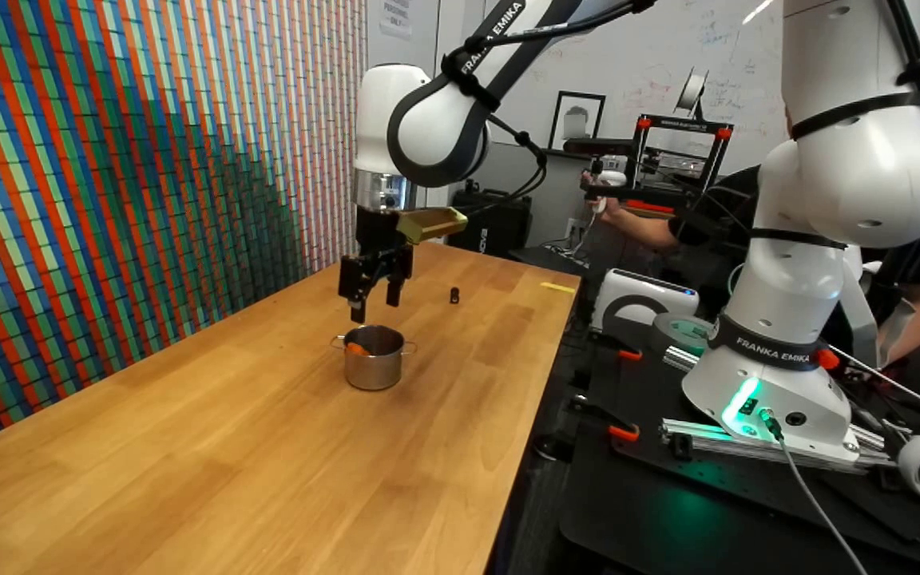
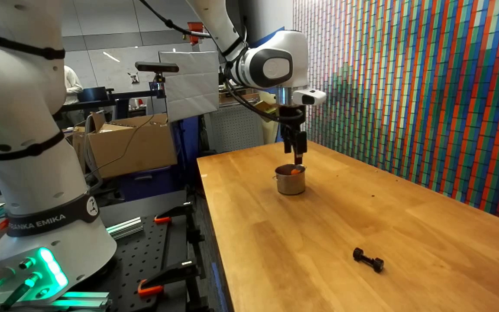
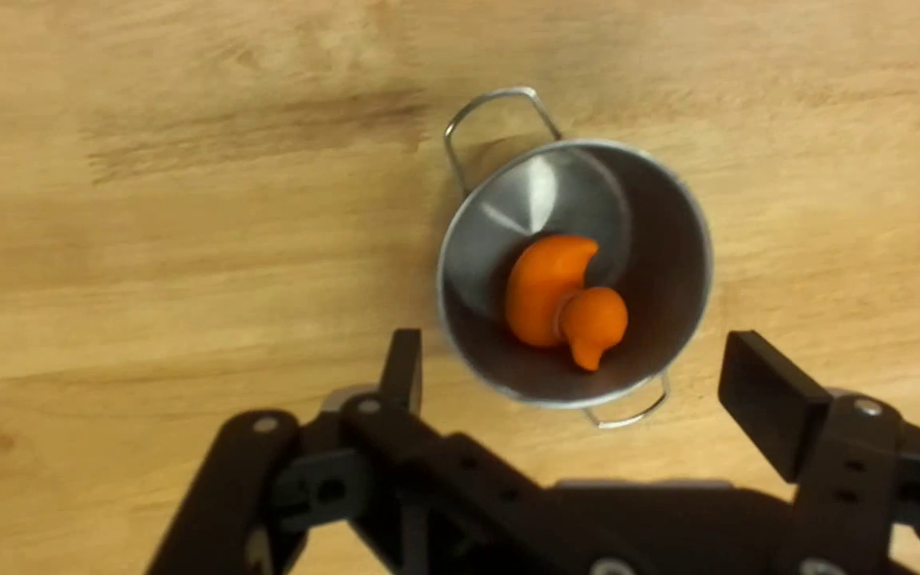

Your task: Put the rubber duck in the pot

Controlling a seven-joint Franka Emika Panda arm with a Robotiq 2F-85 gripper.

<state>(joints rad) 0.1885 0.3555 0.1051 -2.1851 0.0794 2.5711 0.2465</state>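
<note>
Rubber duck [image 3: 538,295], bright orange, lies inside the two-handled metal pot [image 1: 374,372], which stands upright on the desk [image 1: 268,455]. The tool [image 1: 375,302] hangs above the pot in both exterior views, its finger pads [image 3: 771,403] spread wide and gripping nothing.

Everything next turns on how tool and pot sit to each other. In the wrist view, duck and pot lie below the tool and a little ahead of the line from pad to pad. The duck's body runs more across that line than along it, tail away from the tool's body, beak pointing back toward it. Bare wood shows between each pad and the rim, so neither finger seems to reach inside. How much height parts the tips from the rim I cannot tell; in the exterior views they look near it.

By my reading the goal is met, and what remains is to back off. Straight up seems the safest way: a forward or sideways drift at this height might catch the rim or one of the wire handles [image 3: 500,93] and drag or tip the pot with the duck in it. The small black dumbbell [image 2: 368,260], in an exterior view, lies well apart from the pot and should play no part.
</note>
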